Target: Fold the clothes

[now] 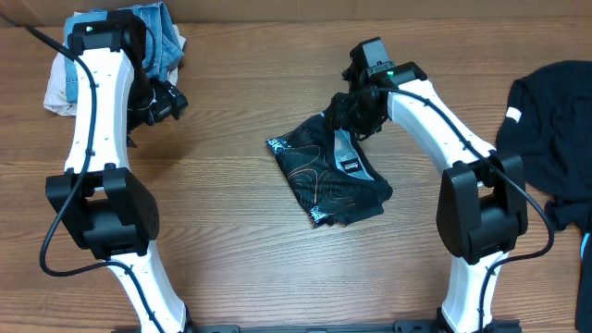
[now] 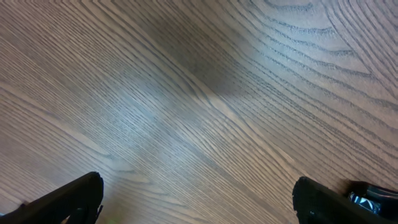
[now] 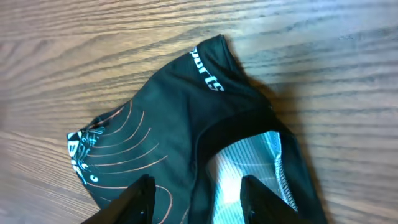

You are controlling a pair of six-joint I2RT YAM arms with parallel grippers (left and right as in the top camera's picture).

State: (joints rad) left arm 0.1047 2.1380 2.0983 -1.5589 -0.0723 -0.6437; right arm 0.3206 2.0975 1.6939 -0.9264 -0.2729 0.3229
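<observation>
The black jersey (image 1: 333, 176) with orange contour lines lies crumpled in the middle of the wooden table, with its pale striped inside showing. Its far corner rises up toward my right gripper (image 1: 356, 116). In the right wrist view the jersey (image 3: 174, 124) fills the lower middle, with white lettering on its edge. My right gripper (image 3: 199, 199) has its fingers apart, straddling a black fold and the pale lining. My left gripper (image 1: 166, 102) hovers at the back left, away from the jersey. It is open and empty over bare wood in the left wrist view (image 2: 199, 205).
A pile of blue denim (image 1: 162, 37) and a pale cloth (image 1: 65, 88) sits at the back left, behind the left arm. A large black garment (image 1: 555, 120) with a white tag lies at the right edge.
</observation>
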